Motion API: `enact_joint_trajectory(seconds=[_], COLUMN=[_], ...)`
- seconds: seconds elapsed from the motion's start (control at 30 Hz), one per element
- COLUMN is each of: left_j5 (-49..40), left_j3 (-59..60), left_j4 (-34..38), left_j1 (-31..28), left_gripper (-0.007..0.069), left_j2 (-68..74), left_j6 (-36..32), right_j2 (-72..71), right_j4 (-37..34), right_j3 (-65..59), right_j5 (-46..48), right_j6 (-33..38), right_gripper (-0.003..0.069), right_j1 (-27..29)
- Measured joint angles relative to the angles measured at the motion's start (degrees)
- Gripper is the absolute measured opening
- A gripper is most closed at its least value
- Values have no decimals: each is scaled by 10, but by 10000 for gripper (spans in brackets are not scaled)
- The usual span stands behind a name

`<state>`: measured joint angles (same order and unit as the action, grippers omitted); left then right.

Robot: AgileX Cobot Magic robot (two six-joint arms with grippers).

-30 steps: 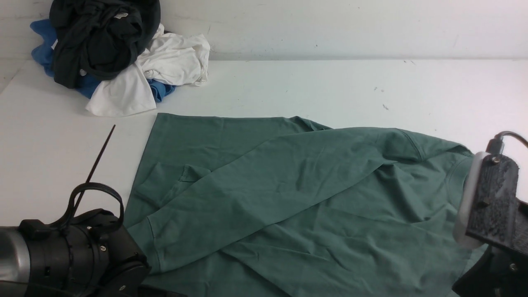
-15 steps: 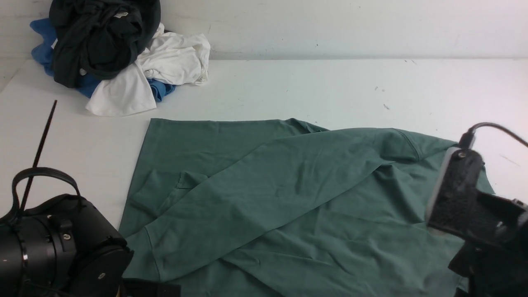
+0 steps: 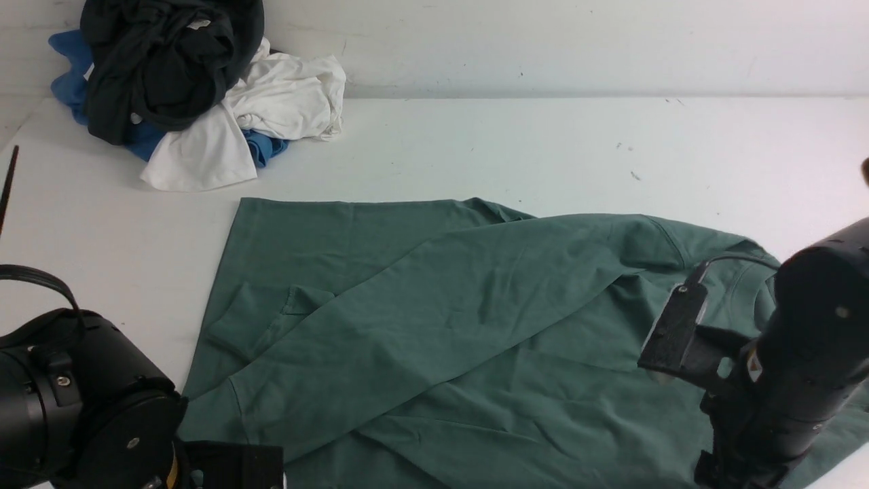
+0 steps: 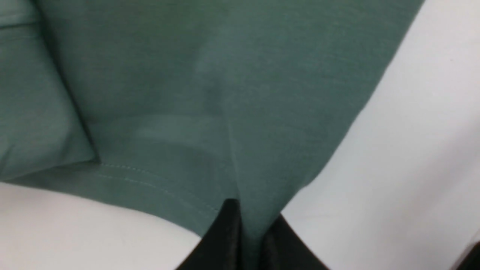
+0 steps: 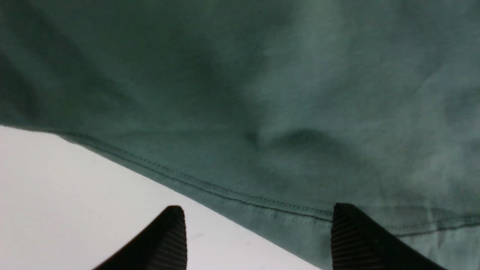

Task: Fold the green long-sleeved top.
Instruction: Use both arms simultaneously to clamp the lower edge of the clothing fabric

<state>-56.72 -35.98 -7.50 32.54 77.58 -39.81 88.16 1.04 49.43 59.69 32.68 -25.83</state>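
Muted-green cotton long-sleeved top (image 3: pixel 421 319), spread on the white tabletop (image 3: pixel 543 149), its long diagonal fold running from near left to far right. Black left gripper (image 4: pixel 249 240) pinches its cloth; black right gripper (image 5: pixel 258 232) stands wide at a stitched edge.

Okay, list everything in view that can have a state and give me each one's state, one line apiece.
Green long-sleeved top: spread out, partly folded over itself, wrinkled
Left gripper: closed on the green top
Right gripper: open, nothing held
Black garment: bunched up
White garment: crumpled
Blue garment: crumpled, partly covered
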Motion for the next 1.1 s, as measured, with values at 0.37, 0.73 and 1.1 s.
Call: enact_joint_trajectory(seconds=[0.37, 0.73, 1.1], left_j5=[16, 29, 29], left_j3=[0, 0, 0], left_j4=[40, 46, 47], left_j1=[-10, -10, -10], left_gripper=[15, 15, 15], left_j2=[0, 0, 0], left_j6=[3, 3, 3], right_j2=[8, -3, -66], right_j4=[4, 108, 120], right_j3=[-67, -121, -125], right_j5=[-46, -130, -154], right_j6=[84, 30, 29], right_gripper=[477, 477, 475], right_j1=[0, 0, 0])
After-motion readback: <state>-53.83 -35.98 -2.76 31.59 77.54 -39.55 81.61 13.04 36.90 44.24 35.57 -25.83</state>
